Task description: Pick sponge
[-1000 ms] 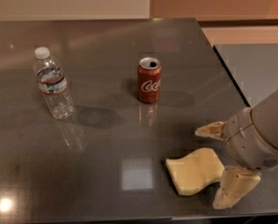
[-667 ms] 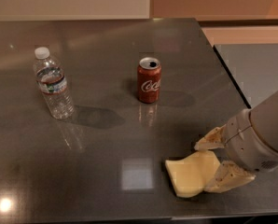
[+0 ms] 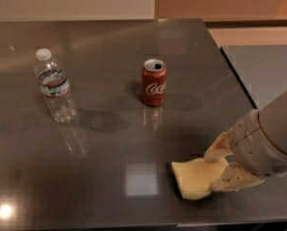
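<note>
pale yellow sponge (image 3: 191,181), right end lost inside clasp of gripper (image 3: 214,170)

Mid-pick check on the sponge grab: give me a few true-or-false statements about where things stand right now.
1. The gripper is at the water bottle. False: it is at the sponge, one finger on each side of its right end.
2. The sponge lies flat on the table. True.
3. The cola can is tipped over. False: it stands upright, opened top facing up.
4. The water bottle stands upright with its cap on. True.
5. The can touches the sponge. False: bare table separates them.
</note>
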`<state>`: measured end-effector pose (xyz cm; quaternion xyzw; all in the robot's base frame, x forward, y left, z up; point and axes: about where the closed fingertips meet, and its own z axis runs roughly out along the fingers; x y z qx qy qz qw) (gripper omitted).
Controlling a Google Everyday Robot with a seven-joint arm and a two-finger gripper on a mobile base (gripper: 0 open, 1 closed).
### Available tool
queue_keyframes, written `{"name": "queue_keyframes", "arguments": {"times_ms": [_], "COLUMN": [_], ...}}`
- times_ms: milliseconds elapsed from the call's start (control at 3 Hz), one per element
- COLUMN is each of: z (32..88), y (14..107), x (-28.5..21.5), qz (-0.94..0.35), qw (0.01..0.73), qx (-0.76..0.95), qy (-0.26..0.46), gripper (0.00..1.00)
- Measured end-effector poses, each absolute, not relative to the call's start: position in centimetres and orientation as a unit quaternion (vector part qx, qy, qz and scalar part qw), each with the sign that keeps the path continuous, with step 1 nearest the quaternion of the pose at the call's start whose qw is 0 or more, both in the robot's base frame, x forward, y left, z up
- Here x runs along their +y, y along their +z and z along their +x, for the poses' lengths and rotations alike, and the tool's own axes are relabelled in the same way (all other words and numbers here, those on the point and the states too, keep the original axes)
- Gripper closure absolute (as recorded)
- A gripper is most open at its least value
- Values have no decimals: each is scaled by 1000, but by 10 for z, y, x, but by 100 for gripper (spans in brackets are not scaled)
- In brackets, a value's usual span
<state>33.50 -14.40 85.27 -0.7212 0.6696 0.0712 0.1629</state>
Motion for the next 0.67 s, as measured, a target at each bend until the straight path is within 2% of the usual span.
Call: {"name": "queue_keyframes", "arguments": {"times_ms": [333,667], "z": [339,349], "y": [883,920], "x": [-144,-145], "qz": [-715,-708], "qw": [169,185], "qx": [676,680], "qy": [53,42], "gripper": [100,100]}}
